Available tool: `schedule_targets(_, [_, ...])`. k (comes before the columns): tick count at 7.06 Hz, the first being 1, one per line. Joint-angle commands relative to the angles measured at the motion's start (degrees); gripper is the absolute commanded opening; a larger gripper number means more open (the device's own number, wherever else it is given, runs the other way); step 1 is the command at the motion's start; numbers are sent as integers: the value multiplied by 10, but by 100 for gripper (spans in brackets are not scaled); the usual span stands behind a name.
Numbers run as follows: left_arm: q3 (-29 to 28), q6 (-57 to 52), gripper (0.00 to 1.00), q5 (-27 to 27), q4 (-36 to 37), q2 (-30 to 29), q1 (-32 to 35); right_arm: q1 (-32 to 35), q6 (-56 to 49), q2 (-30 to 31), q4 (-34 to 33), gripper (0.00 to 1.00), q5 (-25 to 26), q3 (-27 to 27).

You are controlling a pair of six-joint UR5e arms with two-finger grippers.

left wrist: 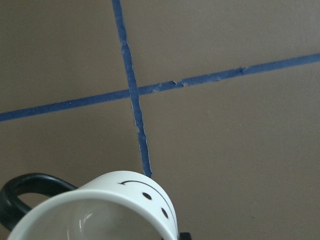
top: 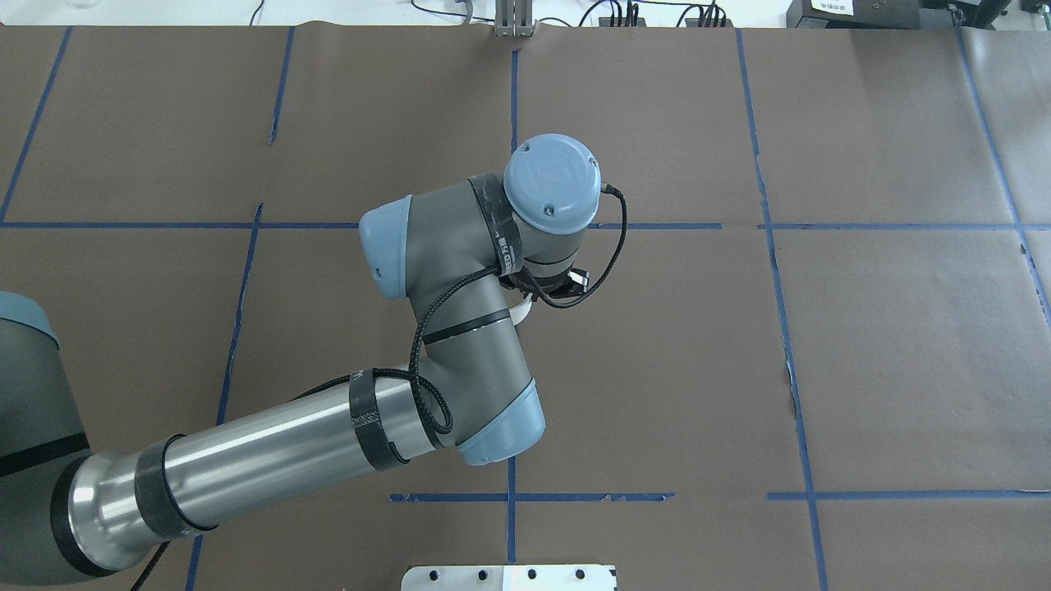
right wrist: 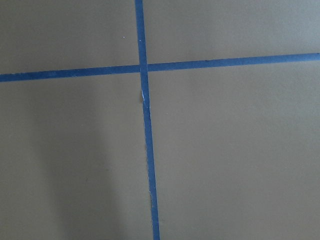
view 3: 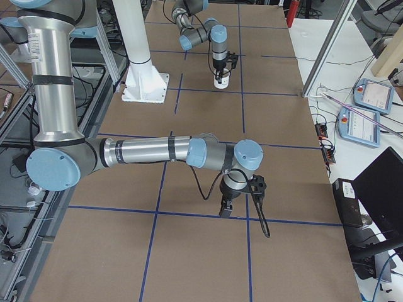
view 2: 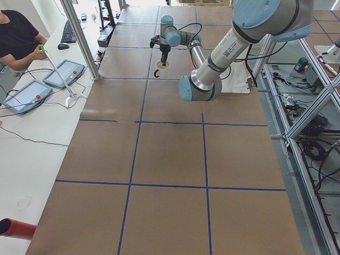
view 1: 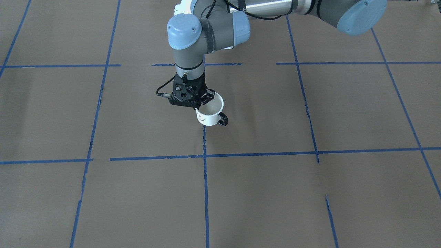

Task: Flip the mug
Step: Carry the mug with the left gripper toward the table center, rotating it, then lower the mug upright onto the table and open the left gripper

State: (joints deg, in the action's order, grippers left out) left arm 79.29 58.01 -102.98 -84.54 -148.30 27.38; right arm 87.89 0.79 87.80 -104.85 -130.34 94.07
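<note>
Surface: brown paper-covered table [view 1: 310,193] ruled into squares by blue tape lines [view 1: 262,154]
Step in hand: by my reading, the closing part of the flip; the small white cylindrical mug with a black smiley face and black loop handle [view 1: 210,114] is mouth-up under the left gripper [view 1: 203,104]
Left gripper: pinching the mug's rim at about 10 o'clock of its mouth in the front-facing view
Right gripper: seen only from the right end camera, low over the paper, well apart from the mug; I cannot tell whether it is spread or pressed together
Mug place: near table centre, just above the end of a tape line; touching the paper or not, unclear
Mug look: upright, cream interior empty, handle at 4 o'clock, face toward 7 o'clock
Next move: probably settle the base flat, spread the fingers, lift straight up clear of the rim
</note>
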Motion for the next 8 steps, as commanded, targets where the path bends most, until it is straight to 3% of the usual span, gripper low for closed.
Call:
schedule_targets(1, [-5, -1, 0, 6, -3, 0, -8, 0, 0, 0, 0, 100, 0, 1])
schedule_targets(3, [-8, -2, 0, 6, -14, 0, -15, 0, 0, 0, 0, 100, 0, 0])
schedule_targets(4, [-10, -2, 18, 6, -16, 0, -16, 0, 0, 0, 0, 100, 0, 1])
schedule_targets(5, [-11, -2, 69, 6, -24, 3, -16, 0, 0, 0, 0, 100, 0, 1])
schedule_targets(6, [-10, -1, 100, 6, -24, 5, -17, 0, 0, 0, 0, 100, 0, 0])
schedule_targets(8, [3, -2, 100, 9, -22, 4, -15, 0, 0, 0, 0, 100, 0, 1])
